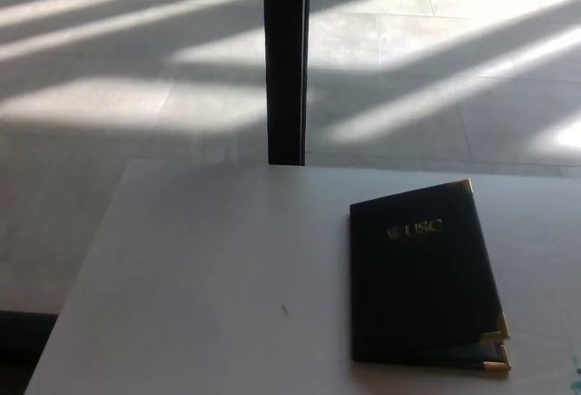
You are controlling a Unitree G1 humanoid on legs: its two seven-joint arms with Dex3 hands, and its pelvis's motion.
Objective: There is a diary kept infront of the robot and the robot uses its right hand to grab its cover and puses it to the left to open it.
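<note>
A: Where's the diary (pixel 422 277)?
B: Shut, flat on the table (pixel 209 268), approx 4 o'clock from center, gold corners at its right edge.
A: Hands?
B: Neither in view, so can't tell their state.
A: Risk?
B: Cover's thin & lies flat; right hand could slip, shoving the whole book left w/o opening it.

We see the dark diary (pixel 422 277) lying closed on the pale table (pixel 200 277), over toward the right side, gold lettering on its cover and gold corner pieces catching the light. Behind the table a black post (pixel 286 59) stands upright, and sunlight stripes the tiled floor (pixel 109 68).
</note>
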